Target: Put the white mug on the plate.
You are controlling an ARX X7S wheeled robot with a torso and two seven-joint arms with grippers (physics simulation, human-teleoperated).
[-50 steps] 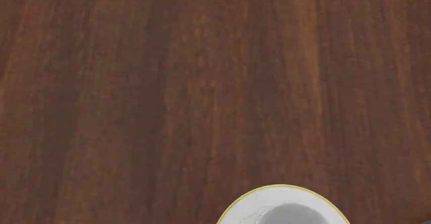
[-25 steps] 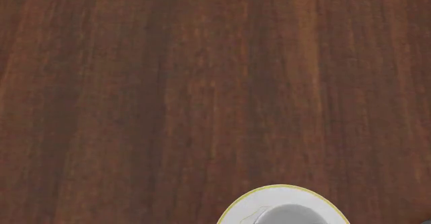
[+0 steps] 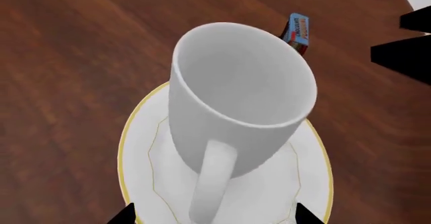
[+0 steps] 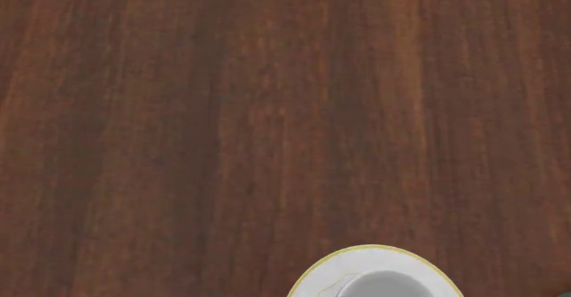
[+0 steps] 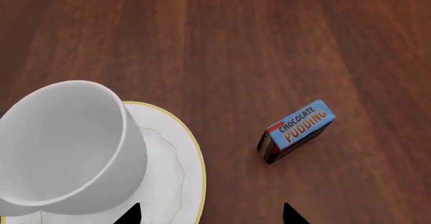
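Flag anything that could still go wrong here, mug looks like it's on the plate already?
1. The left gripper fingertips sit on either side of the white mug handle; pulling away sideways could catch it and tip the mug off the plate.
2. The chocolate pudding box lies on the wooden table beside the plate; the right gripper hovers nearby and could knock it.
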